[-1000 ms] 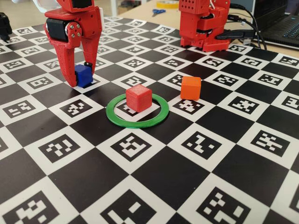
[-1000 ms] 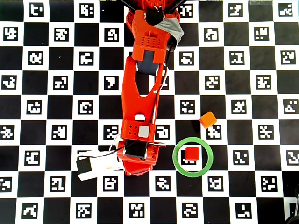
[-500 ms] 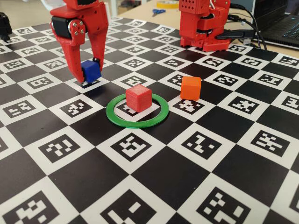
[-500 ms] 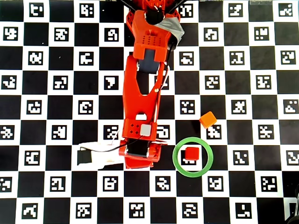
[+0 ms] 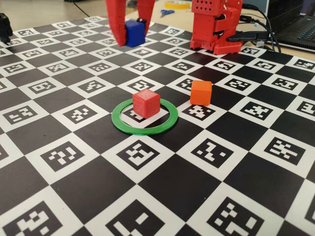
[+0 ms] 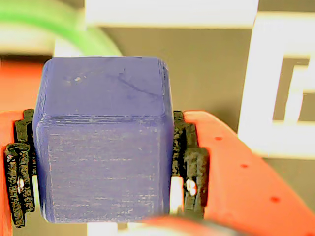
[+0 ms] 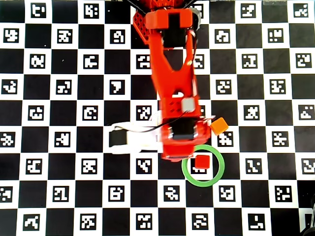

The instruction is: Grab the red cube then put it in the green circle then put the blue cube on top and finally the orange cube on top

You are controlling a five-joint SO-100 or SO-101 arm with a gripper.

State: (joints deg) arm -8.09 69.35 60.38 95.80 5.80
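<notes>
The blue cube (image 6: pixel 103 140) is a deep-blue matte block with fine horizontal print ridges on its faces and slightly rounded edges; in the wrist view it fills the space between the two red fingers, whose black ribbed pads (image 6: pixel 189 167) press against both of its side faces. The pincer (image 5: pixel 132 34) is therefore pinching the blue cube, and in the fixed view the cube hangs clear of the board, above the far squares. The red cube (image 5: pixel 145 103) is a matte red block with faint layer lines; it sits flat inside the green circle (image 5: pixel 119 121), a thin flat green ring lying on the board, with a white square and part of a marker showing through the ring's hollow centre. The red cube is the ring's only content. The orange cube (image 5: pixel 201 92), brighter in tone and the same size, stands on the board just outside the ring, on its right in the fixed view and apart from it. In the overhead view the arm (image 7: pixel 172 73) reaches down the picture and ends beside the ring's upper left rim. The tabletop (image 5: pixel 162 187) is covered by a black-and-white chequered sheet with a coded marker in each white square. Behind it stand the red arm base (image 5: pixel 214 24), dark cables (image 5: pixel 266 29) and scissors with blue handles (image 5: pixel 167 12).
</notes>
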